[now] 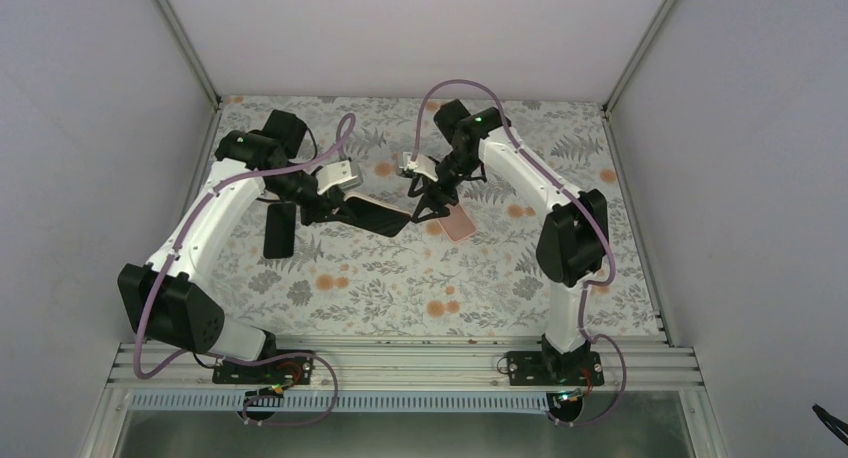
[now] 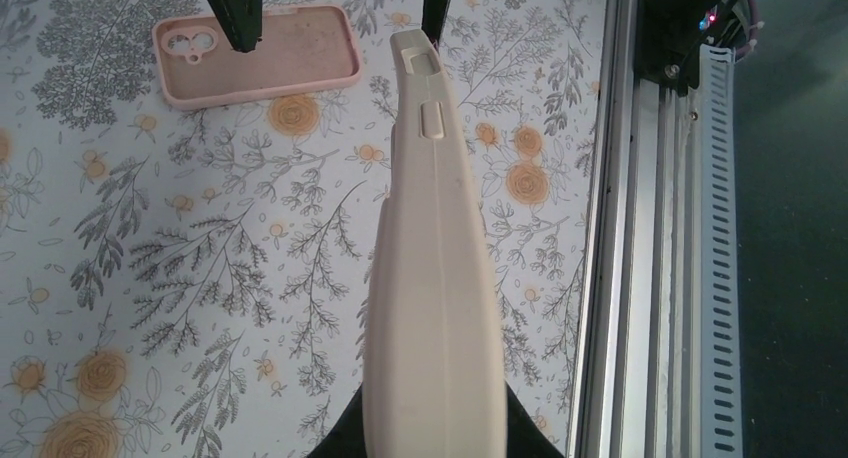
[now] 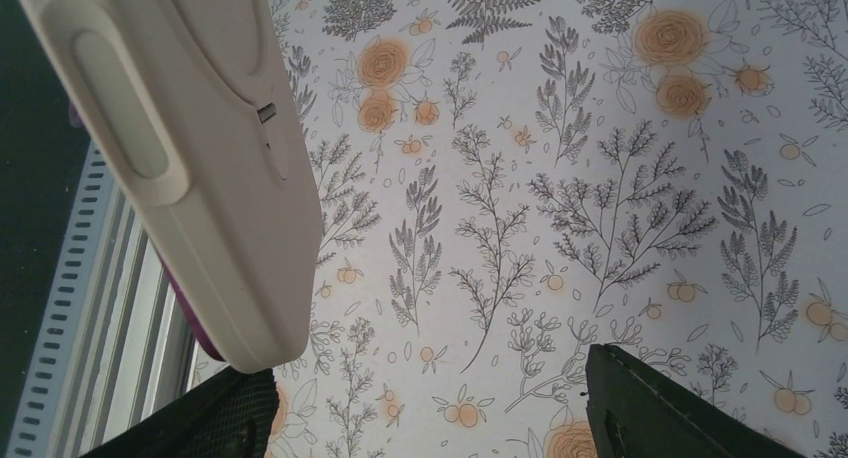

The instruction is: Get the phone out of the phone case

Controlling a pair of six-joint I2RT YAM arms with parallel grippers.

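My left gripper (image 1: pixel 328 208) is shut on a cream phone case (image 2: pixel 435 278) and holds it edge-on above the table. In the top view the case shows its dark face (image 1: pixel 378 215). A purple phone edge (image 3: pixel 190 308) shows along the case's underside in the right wrist view. My right gripper (image 1: pixel 433 204) is open, and its left finger (image 3: pixel 200 418) is close under the case's end corner (image 3: pixel 250 338). Nothing is between its fingers. An empty pink case (image 2: pixel 255 53) lies on the table under the right gripper and also shows in the top view (image 1: pixel 460 223).
A dark phone-shaped slab (image 1: pixel 280 229) lies on the floral table mat left of the held case. A metal rail (image 2: pixel 640 278) runs along the near edge of the table. White enclosure walls stand on three sides.
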